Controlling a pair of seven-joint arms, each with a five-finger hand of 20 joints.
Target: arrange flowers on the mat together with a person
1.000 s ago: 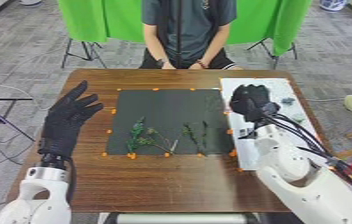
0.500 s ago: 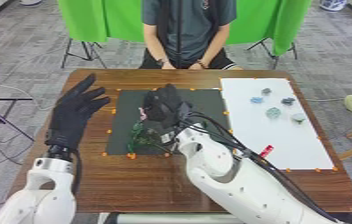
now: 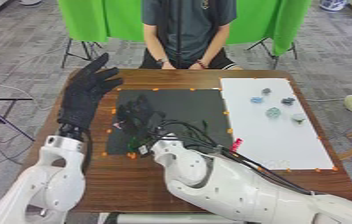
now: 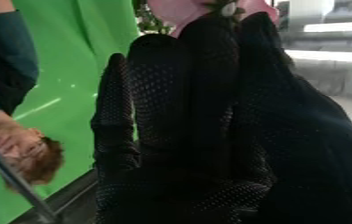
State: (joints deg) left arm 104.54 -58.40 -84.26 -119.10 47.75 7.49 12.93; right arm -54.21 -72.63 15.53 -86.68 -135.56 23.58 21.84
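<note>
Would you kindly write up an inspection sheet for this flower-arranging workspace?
Surface: brown table, dark mat, white board on the right
Job's things: pink flower in the right hand; green sprig on the mat; small decorations on the board
Clutter: red object, board's left edge
Hands: right over mat, pinching flower; left hand open
Cables: black cables along right arm
Surroundings: green curtain behind

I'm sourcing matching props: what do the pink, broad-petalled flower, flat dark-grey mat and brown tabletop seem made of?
The pink flower could be thin cloth or real petals: smooth, softly matte. The dark-grey mat seems felt or card, being evenly dull. The brown tabletop looks like finished wood, from its streaky grain.
</note>
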